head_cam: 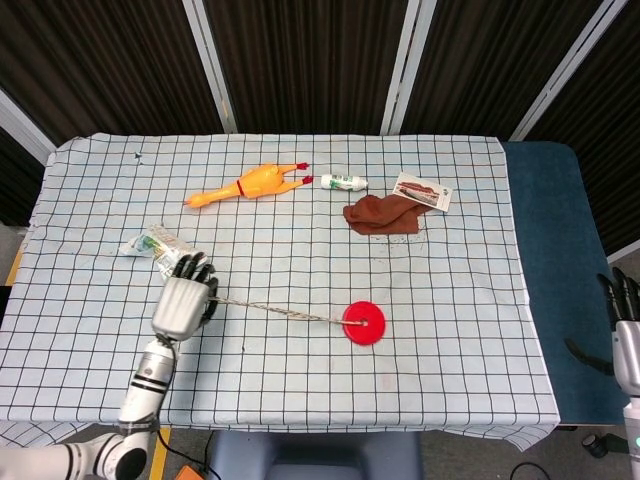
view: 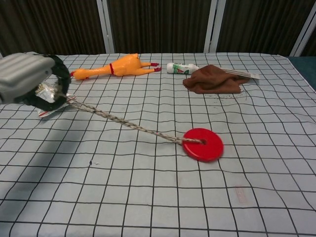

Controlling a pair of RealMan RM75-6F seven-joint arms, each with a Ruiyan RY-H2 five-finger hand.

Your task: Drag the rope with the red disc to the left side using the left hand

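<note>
The red disc (head_cam: 364, 323) (view: 203, 144) lies flat near the middle of the checked cloth. A braided rope (head_cam: 280, 312) (view: 123, 123) runs taut from the disc leftwards. My left hand (head_cam: 183, 299) (view: 27, 78) grips the rope's free end, fingers curled around it, at the left part of the table beside the snack packet. My right hand (head_cam: 624, 330) hangs off the table's right side, over the floor by the blue surface, fingers pointing up; it holds nothing that I can see.
A crumpled snack packet (head_cam: 158, 246) (view: 48, 101) lies just beyond my left hand. At the back lie a rubber chicken (head_cam: 250, 184) (view: 116, 66), a small white bottle (head_cam: 344, 182), a brown cloth (head_cam: 383, 214) (view: 213, 79) and a card (head_cam: 422, 190). The blue surface (head_cam: 555, 270) flanks the table on the right.
</note>
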